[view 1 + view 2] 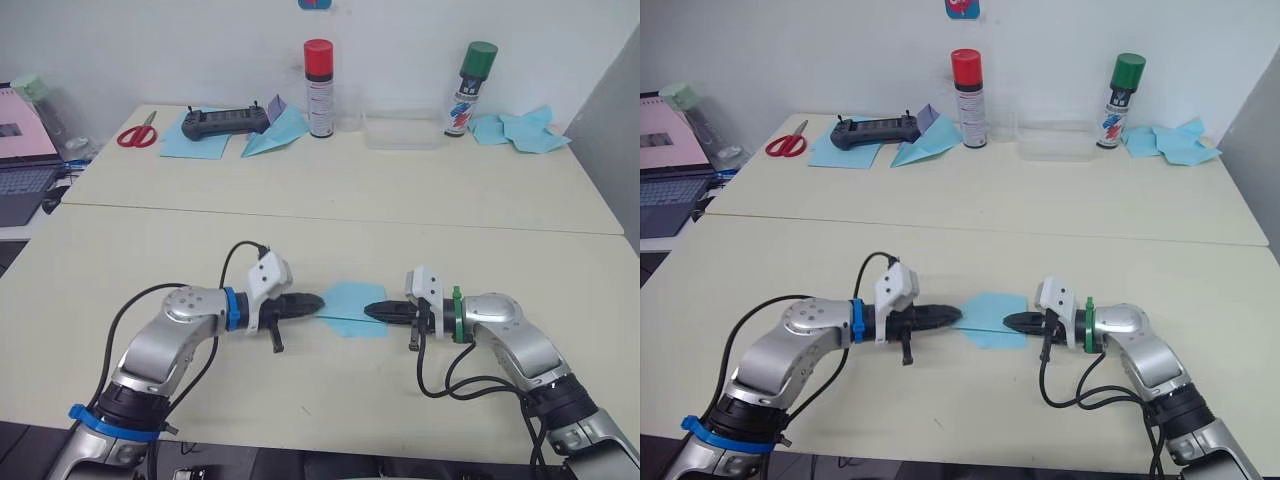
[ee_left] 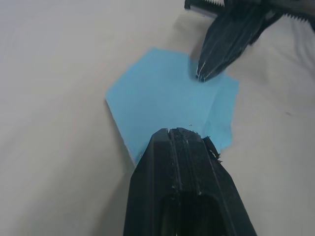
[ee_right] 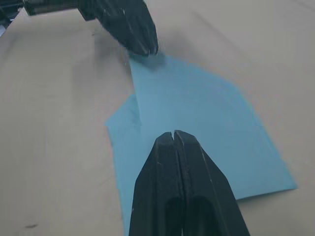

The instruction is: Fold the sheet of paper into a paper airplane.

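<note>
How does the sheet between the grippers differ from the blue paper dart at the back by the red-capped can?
The sheet of paper lies flat on the near table, a broad blunt shape with folded corners; the paper dart on the far table is a narrower, finished pointed form. The sheet has the left gripper and right gripper at its opposite edges, fingers shut; the dart lies untouched beside a black controller. Both are light-blue paper.

Sheet of paper (image 1: pixel 992 317) flat between left end effector (image 1: pixel 952 316) and right end effector (image 1: pixel 1010 321).
</note>
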You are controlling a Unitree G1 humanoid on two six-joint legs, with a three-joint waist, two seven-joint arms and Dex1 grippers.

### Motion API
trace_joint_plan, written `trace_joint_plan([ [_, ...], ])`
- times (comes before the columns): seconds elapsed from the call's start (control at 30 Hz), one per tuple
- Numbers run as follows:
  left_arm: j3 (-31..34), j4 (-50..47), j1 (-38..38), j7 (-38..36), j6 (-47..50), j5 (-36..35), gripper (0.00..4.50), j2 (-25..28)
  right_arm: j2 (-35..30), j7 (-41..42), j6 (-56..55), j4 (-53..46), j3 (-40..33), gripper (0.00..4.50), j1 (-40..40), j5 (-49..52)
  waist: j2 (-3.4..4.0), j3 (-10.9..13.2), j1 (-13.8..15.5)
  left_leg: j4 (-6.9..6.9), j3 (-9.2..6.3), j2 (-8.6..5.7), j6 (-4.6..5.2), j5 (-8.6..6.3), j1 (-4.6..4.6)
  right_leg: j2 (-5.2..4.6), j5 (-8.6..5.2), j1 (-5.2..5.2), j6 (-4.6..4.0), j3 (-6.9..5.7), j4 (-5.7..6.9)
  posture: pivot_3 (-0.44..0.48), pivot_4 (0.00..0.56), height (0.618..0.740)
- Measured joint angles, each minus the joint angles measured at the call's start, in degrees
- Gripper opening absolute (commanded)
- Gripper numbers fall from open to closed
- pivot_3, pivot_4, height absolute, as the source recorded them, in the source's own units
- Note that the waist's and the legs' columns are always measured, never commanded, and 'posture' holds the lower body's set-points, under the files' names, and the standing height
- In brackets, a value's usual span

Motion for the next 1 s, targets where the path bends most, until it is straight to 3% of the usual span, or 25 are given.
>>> trace_joint_plan([
  [0.4,-2.49,5.13,0.54,-0.92,-6.67,4.09,0.03,-0.54,-1.59,0.54,3.5,-3.31,0.63,0.0,2.3,-2.46,0.01,-0.02,-0.12,0.04,0.0,-0.02,0.0,0.01,0.16,-0.01,-0.14,0.19,0.25,0.02,-0.01,0.0,0.15,0.74],
  [0.53,-2.49,6.19,0.53,-1.48,-8.35,4.17,0.03,-0.51,-0.85,-0.73,12.91,-6.31,-2.66,0.0,2.3,2.79,0.01,-0.03,-0.19,0.04,0.0,-0.01,0.0,0.01,0.2,-0.01,-0.15,0.21,0.26,0.03,0.01,0.0,0.15,0.74],
  [0.63,-2.51,6.34,0.46,-2.01,-8.59,4.19,0.0,-0.43,0.73,-4.29,24.95,-7.31,-8.04,0.6,0.13,9.8,0.02,-0.03,-0.24,0.04,0.0,-0.01,0.0,0.01,0.2,-0.01,-0.14,0.22,0.25,0.05,0.03,0.0,0.15,0.74],
  [0.73,-2.58,6.81,0.27,-2.76,-9.2,4.43,0.0,-0.32,1.11,-8.51,39.74,-4.55,-15.9,1.61,-6.24,17.14,0.01,-0.04,-0.27,0.04,0.02,-0.02,0.0,0.01,0.24,-0.01,-0.14,0.23,0.24,0.05,0.04,0.0,0.15,0.74],
  [0.87,-2.71,7.23,-0.05,-3.64,-9.6,4.47,0.0,-0.32,1.19,-10.0,47.67,0.69,-15.92,2.99,-10.49,18.36,0.02,-0.08,-0.23,-0.04,0.0,-0.02,0.01,0.01,0.25,0.0,-0.15,0.21,0.23,0.03,0.04,0.0,0.15,0.74],
  [1.0,-2.8,7.49,-0.54,-3.86,-9.63,4.86,0.0,-0.34,2.54,-11.03,55.66,7.07,-15.51,2.99,-14.96,19.61,0.04,-0.08,-0.27,-0.03,0.03,-0.05,0.01,0.0,0.18,-0.02,-0.15,0.17,0.23,0.05,0.02,0.0,0.15,0.74],
])
